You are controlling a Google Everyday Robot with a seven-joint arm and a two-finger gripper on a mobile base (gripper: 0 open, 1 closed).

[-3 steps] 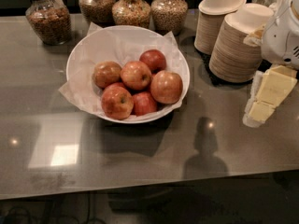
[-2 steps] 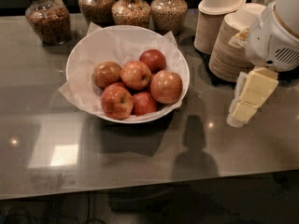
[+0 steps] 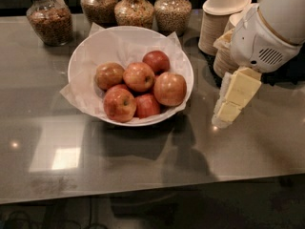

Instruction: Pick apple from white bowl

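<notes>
The bowl point(image 3: 83, 56) sits toward the far edge of the surface point(image 3: 143, 166), a little left of its middle. It is lined with crinkled paper point(image 3: 71, 93) that spills over the rim, likely to cushion the fruit. The apple point(image 3: 169, 88) lies at the bowl's right side, close to the rim that faces the right edge, and touches the red apples point(image 3: 147, 105) on its left. It rides high in the heap, so it looks open from above and from the right.

The pincer point(image 3: 225, 117) hangs just outside that rim, toward the right edge, pointing down over bare surface. Nothing shows in it, and it is wide open. Standing beside the rim puts it nearest the apple, so I judge the reach is under way and the grasp not yet begun.

Jars point(image 3: 50, 18) line the far edge. Paper bowls point(image 3: 224, 18) stand stacked at the far right corner, just behind the arm point(image 3: 276, 27), and a careless swing there could knock them
</notes>
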